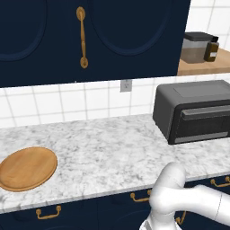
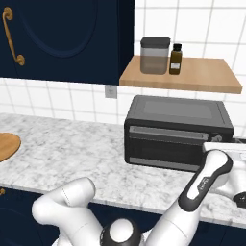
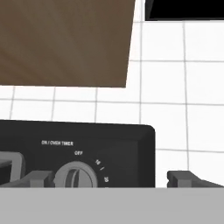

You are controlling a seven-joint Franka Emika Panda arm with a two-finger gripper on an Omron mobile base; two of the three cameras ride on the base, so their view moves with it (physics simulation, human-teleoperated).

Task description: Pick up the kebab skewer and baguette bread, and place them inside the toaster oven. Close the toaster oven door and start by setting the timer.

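Note:
The toaster oven [image 1: 179, 101] stands on the marble counter at the right, its dark toaster oven door [image 1: 204, 123] shut. From the right side the oven [image 2: 175, 113] and its door [image 2: 166, 146] look the same, and my arm reaches past its right end. In the hand view my gripper [image 3: 111, 177] is open in front of the oven's control panel [image 3: 127, 148]. The round timer knob [image 3: 76, 176], labelled ON / OVEN TIMER, lies between the fingers, close to the left fingertip [image 3: 41, 178]. The kebab skewer and baguette bread are out of view.
A bare round wooden plate [image 1: 28, 168] lies at the counter's left. A wooden shelf [image 2: 206, 77] above the oven carries a grey canister [image 2: 154, 55] and a brown bottle [image 2: 175, 58]. Dark blue cabinets [image 1: 90, 36] hang over the counter.

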